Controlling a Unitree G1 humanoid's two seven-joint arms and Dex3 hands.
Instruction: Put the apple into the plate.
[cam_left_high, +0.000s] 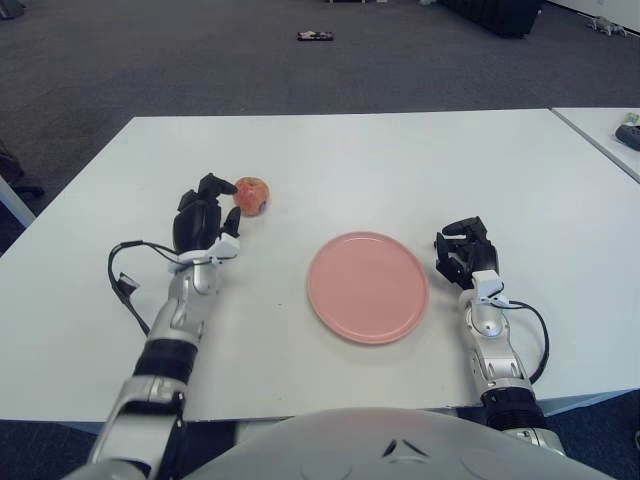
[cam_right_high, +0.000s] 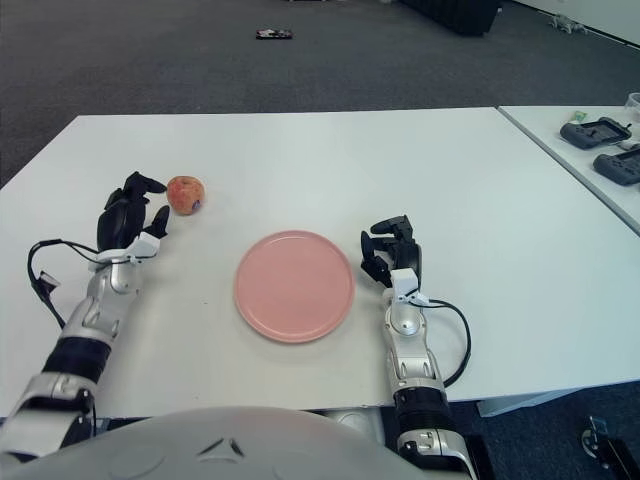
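A red-orange apple lies on the white table, up and to the left of the pink plate. My left hand is just left of the apple, fingers spread, one fingertip reaching toward it; nothing is held. The plate is empty and sits at the table's middle front. My right hand shows beside the plate's right rim with its fingers curled and nothing in them.
A second white table at the right carries dark devices. A small dark object lies on the grey carpet beyond the far edge. A black cable loops off my left forearm.
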